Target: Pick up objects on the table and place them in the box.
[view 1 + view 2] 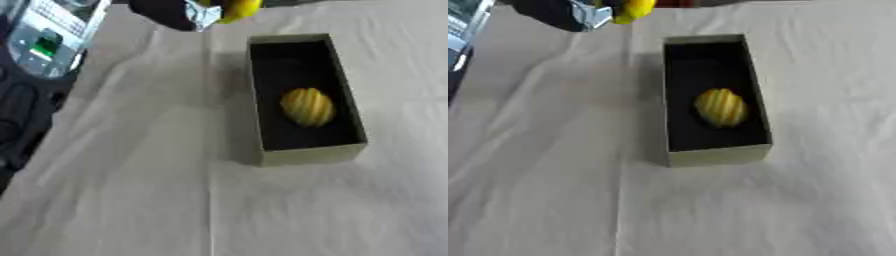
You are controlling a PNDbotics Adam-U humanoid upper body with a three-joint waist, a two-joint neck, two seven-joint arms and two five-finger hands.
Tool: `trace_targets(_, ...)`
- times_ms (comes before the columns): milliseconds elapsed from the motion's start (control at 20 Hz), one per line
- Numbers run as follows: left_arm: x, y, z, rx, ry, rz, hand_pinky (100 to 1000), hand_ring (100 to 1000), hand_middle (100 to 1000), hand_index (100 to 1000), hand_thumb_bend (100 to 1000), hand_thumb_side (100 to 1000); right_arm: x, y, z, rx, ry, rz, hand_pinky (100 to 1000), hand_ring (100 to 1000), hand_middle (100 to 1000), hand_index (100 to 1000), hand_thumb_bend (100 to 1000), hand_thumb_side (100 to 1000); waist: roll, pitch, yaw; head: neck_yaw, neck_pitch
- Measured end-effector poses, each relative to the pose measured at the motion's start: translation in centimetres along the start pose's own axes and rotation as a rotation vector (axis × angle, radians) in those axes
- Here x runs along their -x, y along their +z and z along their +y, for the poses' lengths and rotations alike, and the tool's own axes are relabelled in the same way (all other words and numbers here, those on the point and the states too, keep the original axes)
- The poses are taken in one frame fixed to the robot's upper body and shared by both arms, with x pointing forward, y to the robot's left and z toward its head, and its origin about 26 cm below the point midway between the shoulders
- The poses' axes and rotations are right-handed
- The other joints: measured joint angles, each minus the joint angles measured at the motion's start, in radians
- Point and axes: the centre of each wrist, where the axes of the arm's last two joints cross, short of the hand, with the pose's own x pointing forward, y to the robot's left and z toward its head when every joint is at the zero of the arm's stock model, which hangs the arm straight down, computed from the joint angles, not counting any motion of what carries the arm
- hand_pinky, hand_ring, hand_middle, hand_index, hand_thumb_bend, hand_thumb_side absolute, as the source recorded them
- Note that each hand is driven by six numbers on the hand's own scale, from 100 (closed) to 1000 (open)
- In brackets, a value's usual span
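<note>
An olive cardboard box (311, 154) with a black inside lies lengthwise on the white cloth, right of centre. A yellow oval object with pale stripes (307, 106) rests in the box's near half. At the top edge, just beyond the box's far left corner, my left hand (562, 15), black with a silver part, comes in from the upper left. It holds a plain yellow rounded object (241, 9) at its tip, above the cloth. That object is partly cut off by the top edge. My right hand shows in neither view.
The white cloth (131, 190) covers the table, with a crease running down the middle. At the left, above the table, is my own left arm, silver and black with a green light.
</note>
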Motion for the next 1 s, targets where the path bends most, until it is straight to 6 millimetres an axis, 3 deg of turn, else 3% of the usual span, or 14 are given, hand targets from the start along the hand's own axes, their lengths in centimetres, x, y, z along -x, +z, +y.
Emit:
trace_targets(350,-0.7,-3.6,-5.4,0.085,0.015,0.012,598,571,477,609,100,268,-0.1,-0.7,0.2,0.010,-0.029,-0.019,896,729,419,689,100,615,0.002,-0.002,-0.027,0.025,0.001)
trace_targets(450,-0.4,-4.0,-6.7,0.104,0.028,0.036,594,567,475,606,100,287,-0.1,-0.8,0.2,0.008,-0.033,-0.017,896,729,417,688,100,618,0.004,-0.003,-0.033,0.029,0.001)
trace_targets(750,0.2,-4.5,-9.9,0.135,0.045,0.092,601,573,480,612,100,228,-0.1,-0.8,0.5,0.007,-0.049,-0.004,896,728,415,687,100,621,0.008,-0.003,-0.043,0.037,0.001)
trace_targets(800,0.2,-4.5,-10.4,0.144,0.040,0.096,609,582,485,622,100,145,-0.1,-0.9,0.5,0.006,-0.051,-0.004,896,728,415,687,100,623,0.009,-0.003,-0.044,0.038,0.001)
trace_targets(850,0.2,-4.5,-10.8,0.151,0.034,0.098,611,585,488,626,100,191,-0.1,-0.9,0.5,0.006,-0.053,-0.003,896,728,415,687,100,622,0.010,-0.003,-0.046,0.038,0.001)
trace_targets(950,0.2,-4.6,-11.6,0.168,0.017,0.096,631,612,513,656,100,168,-0.1,-0.9,0.6,0.008,-0.057,0.000,896,728,414,686,100,622,0.011,-0.003,-0.048,0.039,0.001)
trace_targets(1000,0.2,-4.6,-11.9,0.176,0.011,0.095,688,687,586,746,100,150,-0.1,-0.9,0.6,0.009,-0.058,0.000,896,728,413,686,100,623,0.012,-0.003,-0.048,0.039,0.001)
